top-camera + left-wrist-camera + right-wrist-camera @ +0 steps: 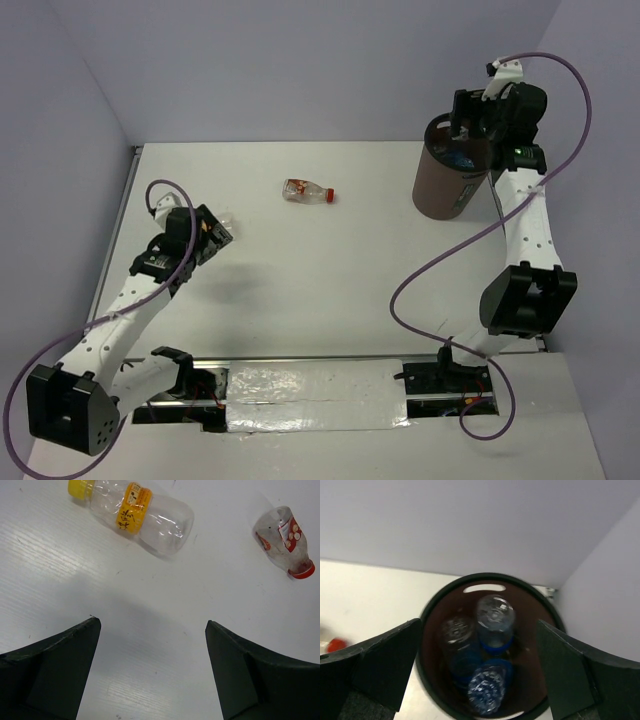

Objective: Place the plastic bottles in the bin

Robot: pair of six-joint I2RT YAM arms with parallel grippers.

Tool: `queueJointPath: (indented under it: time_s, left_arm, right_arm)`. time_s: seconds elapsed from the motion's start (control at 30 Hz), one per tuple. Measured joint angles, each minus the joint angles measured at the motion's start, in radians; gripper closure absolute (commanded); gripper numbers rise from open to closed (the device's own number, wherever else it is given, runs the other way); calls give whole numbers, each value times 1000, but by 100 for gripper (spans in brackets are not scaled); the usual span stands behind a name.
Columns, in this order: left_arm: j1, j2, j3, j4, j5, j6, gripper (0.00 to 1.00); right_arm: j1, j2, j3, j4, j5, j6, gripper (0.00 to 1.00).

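Note:
The dark brown bin (pixel 436 190) stands at the far right of the table. My right gripper (pixel 468 122) hovers over its mouth, open and empty (pixel 479 624). Inside the bin (pixel 490 575) lie three clear bottles with blue labels (pixel 495 620), (pixel 457 642), (pixel 487 692), the nearest one blurred. A red-capped bottle (pixel 307 191) lies on its side mid-table, also seen as the red-capped bottle (pixel 284 540). A short yellow-capped bottle (pixel 132 512) lies just ahead of my left gripper (pixel 152 625), which is open over bare table at the left (pixel 215 232).
Lilac walls close in the table at the back and both sides. A silvery taped strip (pixel 315 398) runs along the near edge between the arm bases. Purple cables (pixel 440 265) loop beside each arm.

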Motion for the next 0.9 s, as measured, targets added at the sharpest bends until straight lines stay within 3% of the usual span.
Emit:
queueJointPath:
  time_s: [0.23, 0.37, 0.67, 0.9]
  left_arm:
    - [68, 85, 39, -79, 2, -143, 2]
    - [132, 205, 113, -133, 3, -253, 1]
    - [271, 484, 247, -82, 78, -373, 2]
    - [305, 732, 394, -40, 136, -397, 3]
  right_arm:
    - [-12, -80, -51, -64, -422, 2, 0]
    - [16, -127, -109, -92, -586, 1, 0]
    - [87, -156, -246, -182, -713, -46, 0]
    - [108, -214, -321, -201, -745, -57, 0]
